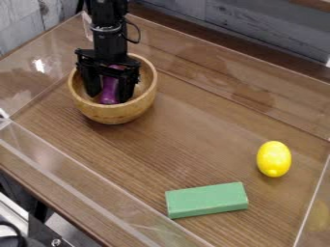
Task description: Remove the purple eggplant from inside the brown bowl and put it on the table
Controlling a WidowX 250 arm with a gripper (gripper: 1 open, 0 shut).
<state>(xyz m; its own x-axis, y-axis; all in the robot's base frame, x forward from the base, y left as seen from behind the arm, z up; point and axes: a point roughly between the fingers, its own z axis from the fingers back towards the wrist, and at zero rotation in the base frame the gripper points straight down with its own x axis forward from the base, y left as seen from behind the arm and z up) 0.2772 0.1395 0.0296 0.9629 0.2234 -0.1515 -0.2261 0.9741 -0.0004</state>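
The brown bowl (114,110) stands on the table (194,135) at the upper left. Inside it lies the purple eggplant (110,90), partly hidden by the black fingers. My gripper (107,83) points straight down into the bowl and is open, with one finger (85,79) on each side of the eggplant. I cannot tell whether the fingers touch it.
A yellow lemon (272,158) lies at the right of the table. A green rectangular block (206,200) lies near the front edge. Clear plastic walls (39,159) run around the tabletop.
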